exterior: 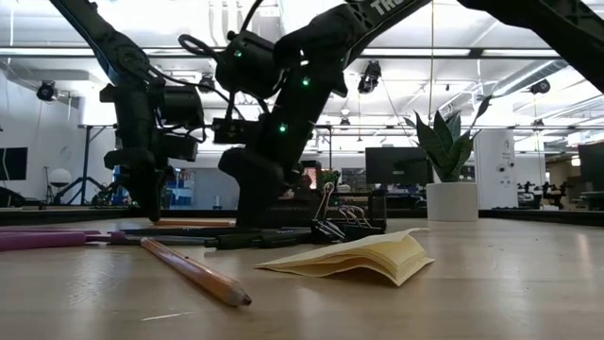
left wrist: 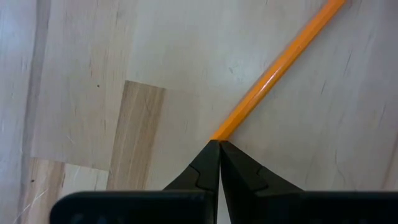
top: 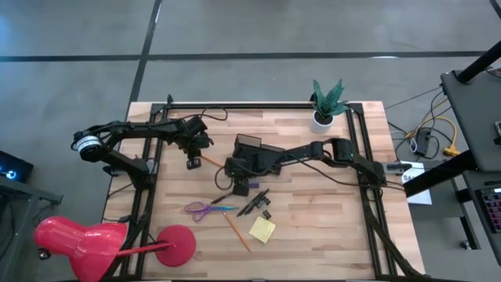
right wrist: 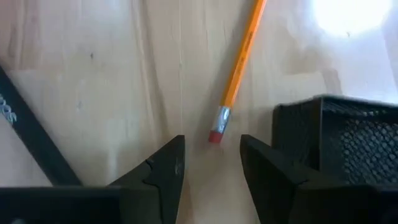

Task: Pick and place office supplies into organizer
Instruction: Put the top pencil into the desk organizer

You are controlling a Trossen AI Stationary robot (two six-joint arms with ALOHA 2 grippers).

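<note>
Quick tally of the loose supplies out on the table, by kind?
Orange pencils: 2
Purple scissors: 1
Black pens: 3, as far as the high view shows
Yellow sticky pad: 1
Black clips: 2
Total: 9

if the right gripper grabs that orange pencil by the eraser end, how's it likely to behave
The orange pencil looks thin, straight and stiff, so it probably won't bend. It looks rounded and glossy on bare wood, so a nudge may roll it. The open right gripper faces only its eraser tip; held there, the long shaft may droop or pivot.
</note>
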